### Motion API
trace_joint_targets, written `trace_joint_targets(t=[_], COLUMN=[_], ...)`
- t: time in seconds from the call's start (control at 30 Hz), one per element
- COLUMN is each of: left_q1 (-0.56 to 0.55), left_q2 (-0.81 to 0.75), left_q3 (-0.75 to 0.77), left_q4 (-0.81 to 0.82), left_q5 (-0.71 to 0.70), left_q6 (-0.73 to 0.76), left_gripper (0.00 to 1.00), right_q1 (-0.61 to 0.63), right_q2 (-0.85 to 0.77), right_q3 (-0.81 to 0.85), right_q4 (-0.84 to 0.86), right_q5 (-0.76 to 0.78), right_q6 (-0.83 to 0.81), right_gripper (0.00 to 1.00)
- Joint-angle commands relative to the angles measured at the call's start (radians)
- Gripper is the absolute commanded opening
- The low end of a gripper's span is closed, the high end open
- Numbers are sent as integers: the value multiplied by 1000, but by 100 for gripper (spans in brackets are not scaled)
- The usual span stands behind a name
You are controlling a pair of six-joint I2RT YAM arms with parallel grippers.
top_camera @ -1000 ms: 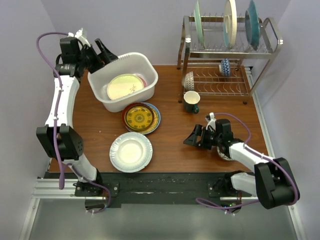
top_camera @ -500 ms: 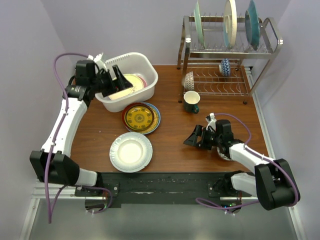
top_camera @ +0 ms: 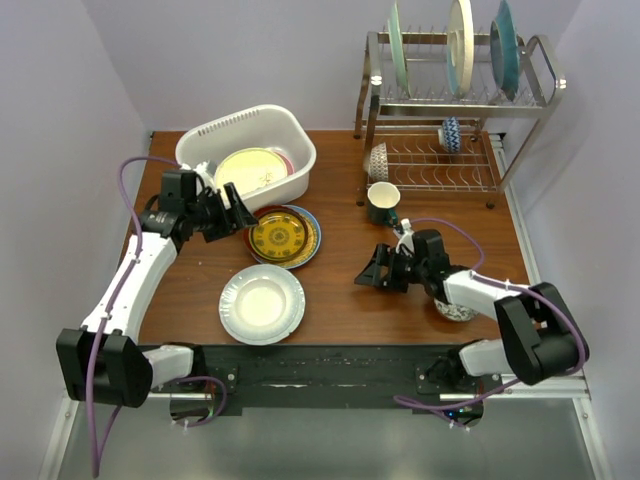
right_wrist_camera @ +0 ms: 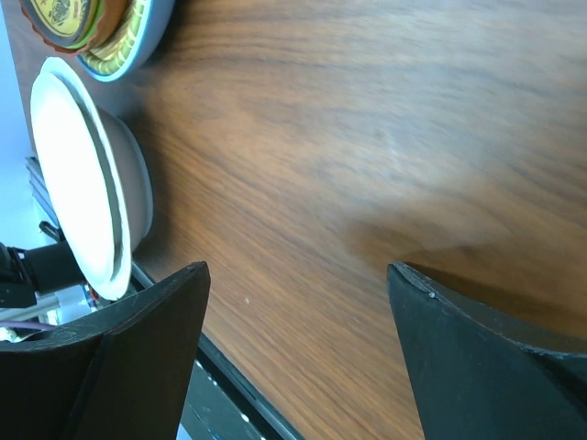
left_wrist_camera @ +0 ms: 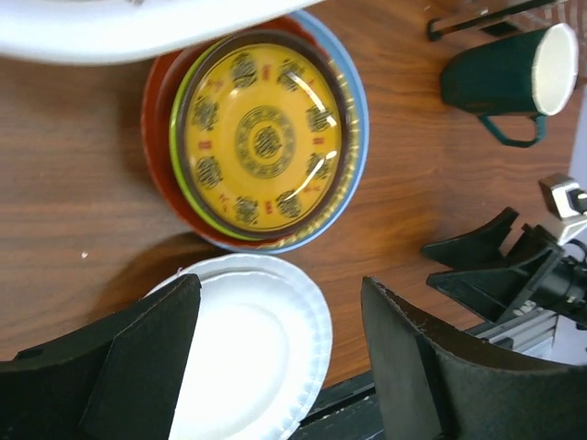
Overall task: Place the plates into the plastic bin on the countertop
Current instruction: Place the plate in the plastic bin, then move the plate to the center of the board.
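Note:
The white plastic bin point(top_camera: 199, 149) stands at the back left of the countertop point(top_camera: 190, 290) with a cream plate point(top_camera: 245, 170) lying inside it. In front of the bin is a stack of plates topped by a yellow patterned one point(top_camera: 283, 236) point(left_wrist_camera: 261, 142). A white plate point(top_camera: 262, 303) point(left_wrist_camera: 248, 357) point(right_wrist_camera: 83, 174) lies nearer the front edge. My left gripper point(top_camera: 232, 215) point(left_wrist_camera: 280, 339) hovers open and empty just left of the stack. My right gripper point(top_camera: 375, 272) point(right_wrist_camera: 298, 293) is open over bare wood, right of the white plate.
A steel wire rack point(top_camera: 540, 70) at the back right holds three upright plates point(top_camera: 460, 45) and small bowls point(top_camera: 451, 133). A dark green mug point(top_camera: 383, 203) point(left_wrist_camera: 504, 82) stands in front of it. Another bowl point(top_camera: 455, 308) sits under my right forearm.
My left arm swung from the bin's far left rim across the bin and down to its front, beside the stacked plates. My right gripper edged left.

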Motion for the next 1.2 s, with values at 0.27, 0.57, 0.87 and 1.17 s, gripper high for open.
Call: trace_joint_targets(t=[0.27,0.57,0.87,1.17], left_q1=[-1,-15,-43,-76], left_q2=[-60,-36,58,170], left_q3=[-196,-281,-246,-196], left_q4=[84,228,322,386], left_q5=[-85,-91,-96,-116], left_q6=[-26,-98,-128,-141], left_gripper=[65,56,49,45], right_q1=[61,81,81,83], right_q2=[295,326,343,347], right_q3=[124,159,138,127], right_q4=[7,26,55,67], right_q5=[110,111,94,87], right_q6=[88,113,113,111], right_gripper=[74,72,71,71])
